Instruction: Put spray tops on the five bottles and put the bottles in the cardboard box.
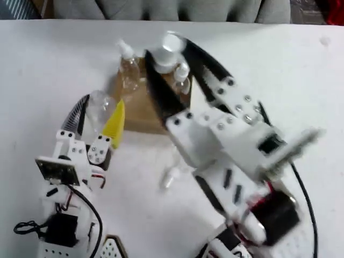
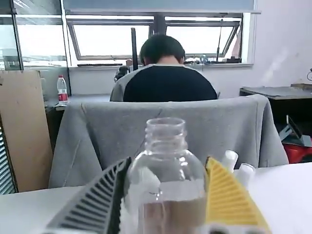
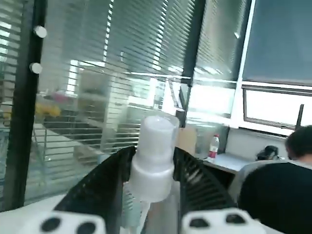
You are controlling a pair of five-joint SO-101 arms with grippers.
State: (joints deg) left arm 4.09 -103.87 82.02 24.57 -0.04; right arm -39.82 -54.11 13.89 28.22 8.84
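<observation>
Clamping an uncapped bottle (image 2: pixel 165 151), the left gripper (image 1: pixel 102 107) is closed; the right gripper (image 1: pixel 167 54) pinches a spray top (image 3: pixel 155 146).

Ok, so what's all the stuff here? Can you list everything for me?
open bottle: one, clear, no top, in the left end effector, next to the box
spray top: one, white, in the right end effector
topped bottles: two, clear with white tops, standing in the cardboard box
cardboard box: one, brown, mid-table
small pale thing: one, whitish, on the table; too blurred to name
table: one, white
left end effector: one, black and yellow fingers
right end effector: one, black fingers
</observation>
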